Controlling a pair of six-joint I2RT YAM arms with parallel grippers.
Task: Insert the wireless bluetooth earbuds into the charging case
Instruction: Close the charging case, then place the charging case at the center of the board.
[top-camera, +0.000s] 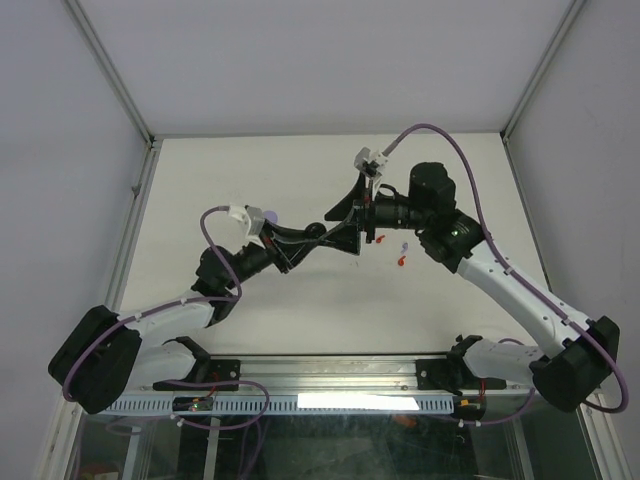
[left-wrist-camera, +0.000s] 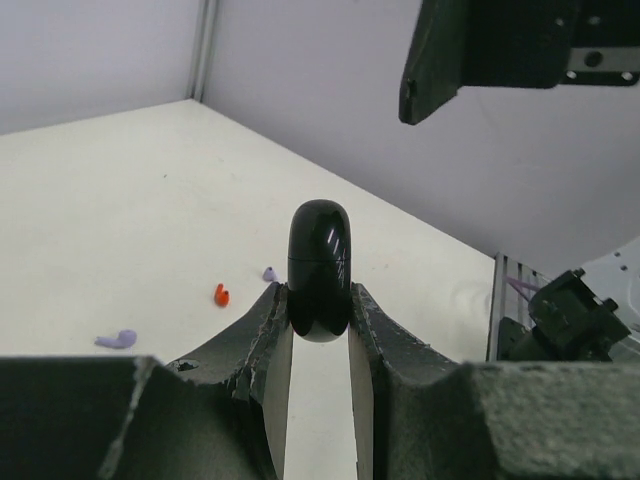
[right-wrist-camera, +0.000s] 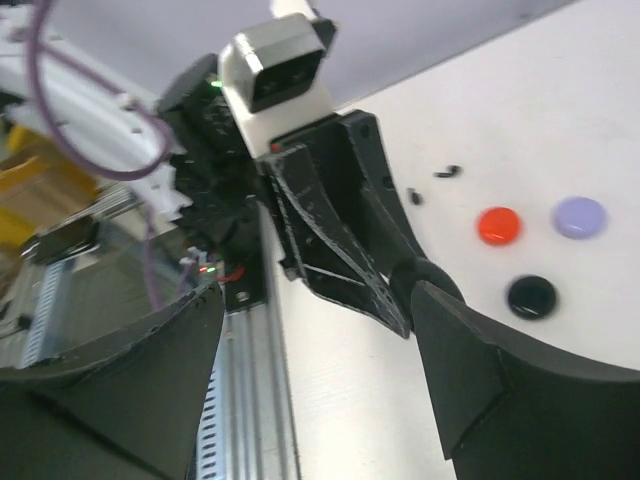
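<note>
Left pincer (left-wrist-camera: 319, 305): clamped on a glossy black charging case (left-wrist-camera: 319, 250), held upright and edge-on between the fingertips, raised clear of the table (left-wrist-camera: 100, 200).

Right pincer (right-wrist-camera: 318, 295): fingers set wide apart, holding nothing, higher than the left pincer and facing it; one of its fingers (left-wrist-camera: 470, 50) shows above the held case.

On the table beyond the held case: a red earbud (left-wrist-camera: 221, 294), a lilac earbud (left-wrist-camera: 118, 340) to its left, and a second lilac earbud (left-wrist-camera: 269, 274) just beside the left finger's edge. All lie loose, apart from one another.

Right wrist view: a black earbud (right-wrist-camera: 447, 172) and a second black earbud (right-wrist-camera: 416, 197) lie near each other. Close by sit a red round case (right-wrist-camera: 497, 225), a lilac round case (right-wrist-camera: 580, 216) and a black round case (right-wrist-camera: 531, 296).
</note>
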